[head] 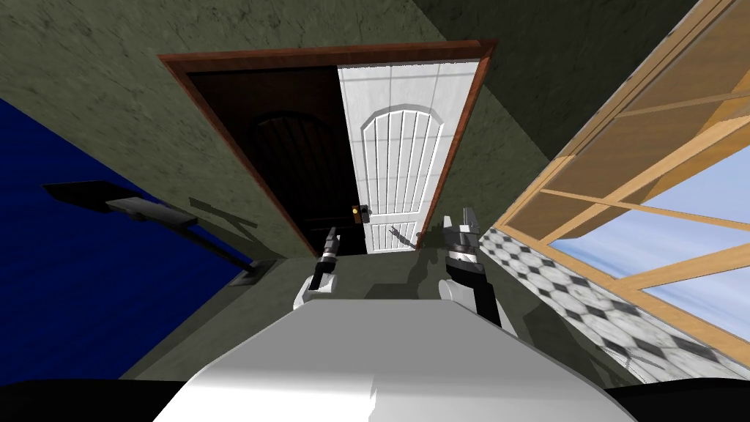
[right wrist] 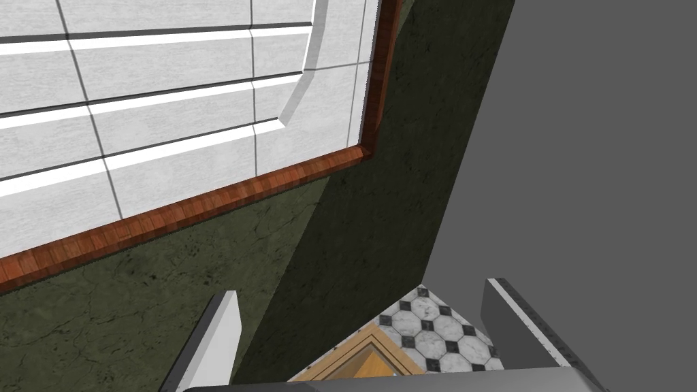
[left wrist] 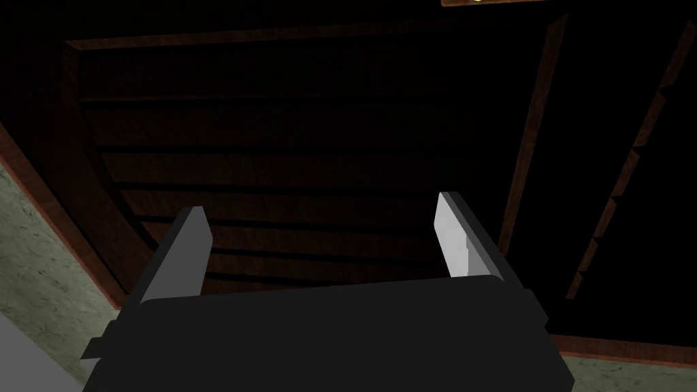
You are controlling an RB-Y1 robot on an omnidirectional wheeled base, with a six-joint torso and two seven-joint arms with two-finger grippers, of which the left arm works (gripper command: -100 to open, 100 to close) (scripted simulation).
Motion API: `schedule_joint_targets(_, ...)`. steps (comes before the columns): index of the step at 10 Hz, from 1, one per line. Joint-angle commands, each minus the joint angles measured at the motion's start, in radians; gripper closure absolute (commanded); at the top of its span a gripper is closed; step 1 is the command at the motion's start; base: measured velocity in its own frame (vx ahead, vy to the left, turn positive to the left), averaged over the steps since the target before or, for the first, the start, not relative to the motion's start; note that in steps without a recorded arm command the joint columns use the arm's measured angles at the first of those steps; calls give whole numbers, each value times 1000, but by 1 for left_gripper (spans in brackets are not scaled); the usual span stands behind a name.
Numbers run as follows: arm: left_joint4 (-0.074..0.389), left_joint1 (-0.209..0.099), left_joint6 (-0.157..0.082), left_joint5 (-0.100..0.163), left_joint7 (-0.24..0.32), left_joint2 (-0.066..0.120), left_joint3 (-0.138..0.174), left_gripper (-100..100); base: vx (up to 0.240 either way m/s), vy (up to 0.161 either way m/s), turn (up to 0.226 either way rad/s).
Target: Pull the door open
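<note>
Bright light on the white door (head: 399, 146); the brown door (left wrist: 286, 170) lies very dim. Walls (head: 110, 88) splay at corners.

Left tool (left wrist: 320, 207) reaches forward with jaws parted; right tool (right wrist: 362, 291) is held beside it, pointing forward, jaws likewise spread

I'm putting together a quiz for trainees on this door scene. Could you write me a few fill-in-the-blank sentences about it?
The door leaf facing the right pincer is ____ in colour.
The left pincer, facing the dark leaf, has its fingers ____.
The wall around the door frame is ____ in colour.
Missing words: white; open; green.
</note>
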Motion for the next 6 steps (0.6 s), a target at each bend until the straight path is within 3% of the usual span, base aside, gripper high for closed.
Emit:
schedule_joint_targets(1, 37, -21, 10, 4, 1, 0, 4, -100, 129, -11, -7)
schedule_joint_targets(6, 141, -72, 33, 19, 7, 1, 16, -100, 112, -12, -13)
